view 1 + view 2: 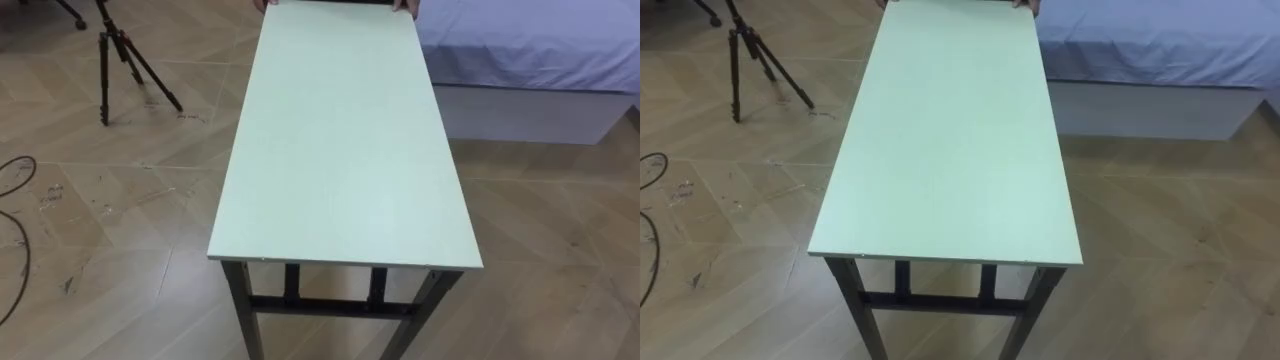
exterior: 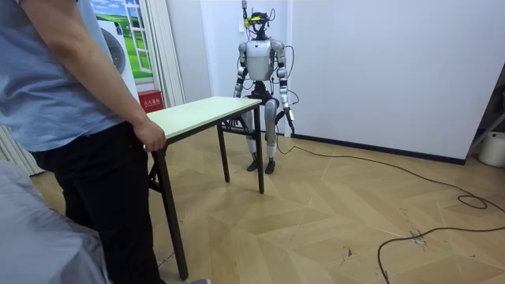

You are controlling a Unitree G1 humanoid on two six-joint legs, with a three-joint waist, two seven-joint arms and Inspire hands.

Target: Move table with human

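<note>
Table (image 1: 345,150), near end apart from left hand (image 2: 290,118) at robot's side, fingers' spread unclear

A person's hand (image 2: 150,136) grips the table (image 2: 207,110); the robot stands at its far end.

Bedroom-type domestic room, used for recording: bed (image 1: 530,45) with lilac sheet, herringbone wood floor (image 1: 110,240), plain white walls (image 2: 394,71), tripod (image 1: 118,55) standing across from the bed.

Wood-plank floor (image 1: 100,200) is laid throughout and bounded by plain white walls (image 2: 379,63). A bed (image 1: 530,60) with a lilac sheet is seen at right. A black tripod (image 1: 103,75) is seen at far left.
</note>
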